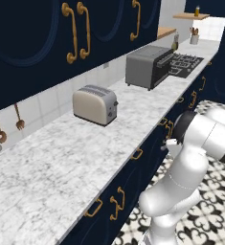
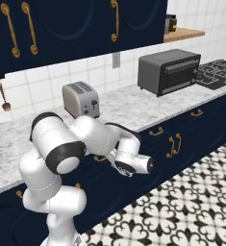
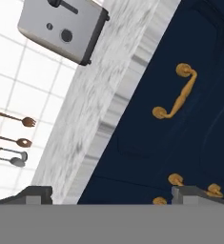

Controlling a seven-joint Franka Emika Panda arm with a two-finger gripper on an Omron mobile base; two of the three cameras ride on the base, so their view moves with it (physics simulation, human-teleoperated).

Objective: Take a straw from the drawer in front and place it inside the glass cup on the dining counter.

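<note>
**Open gripper faces the closed drawer front under the marble worktop**

The gripper (image 3: 111, 195) has its two dark fingertips (image 3: 35, 194) spread wide, one near each lower corner of the hand view, with nothing between them. Ahead of them is the drawer (image 3: 180, 62), a dark navy front just below the worktop's edge; it is shut and its curved brass handle (image 3: 176, 99) is untouched. More brass handles (image 3: 194, 187) show on the cabinet fronts just beyond the drawer, near the fingertips.

On the marble worktop (image 1: 61, 162) a cream toaster (image 1: 95, 104) stands toward the tiled back wall, and a grey toaster oven (image 1: 146, 66) sits further along, next to a black stove top (image 1: 185, 64) near the worktop's far end. Wooden and metal utensils (image 3: 15, 138) hang on the tiled wall to the left of the toaster. In the right base view the white arm (image 2: 109, 144) bends down in front of the navy cabinets, its hand held clear of them below the worktop's front edge.
</note>
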